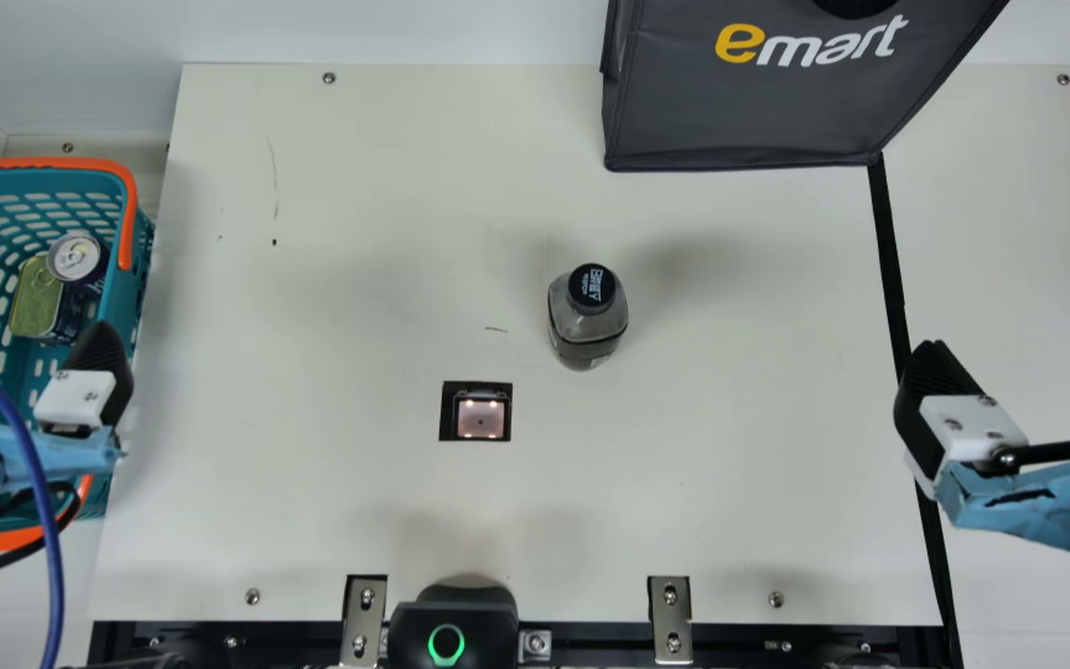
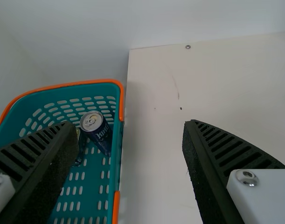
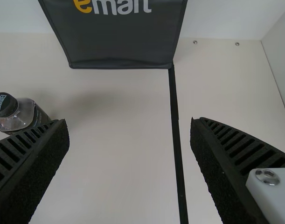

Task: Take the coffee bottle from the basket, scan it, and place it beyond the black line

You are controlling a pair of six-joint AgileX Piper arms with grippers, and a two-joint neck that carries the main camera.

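The left gripper (image 1: 29, 339) has its jaws spread wide, holding nothing, over the basket (image 1: 137, 279). Away from its tips, inside the basket, sit a dark can (image 1: 75, 260) and a squarish tin (image 1: 33, 297); pale print runs down the can's side in the left wrist view.

To the right of those jaws, well apart, is the scanner window (image 1: 479, 418), lit at its corners. Just beyond it, on the side toward the right gripper (image 1: 1023, 351), stands the coffee bottle (image 1: 588, 321), out of the basket, its long axis upright and its black cap on top. The cap carries white lettering, and the body has a dark label whose text I cannot make out. Whether it has been scanned, I cannot tell.

The bag (image 1: 739, 102), with large yellow and white lettering, stands ahead of the right jaws and to their left. Those jaws are also wide apart with nothing between them, and the black line (image 1: 886, 242) passes below their gap in the right wrist view. The bottle lies to their left, on the left side of the line, and nearer to them than to the left pair. The likely next move is the right gripper's: leftward to straddle the upright body, then back across the line.
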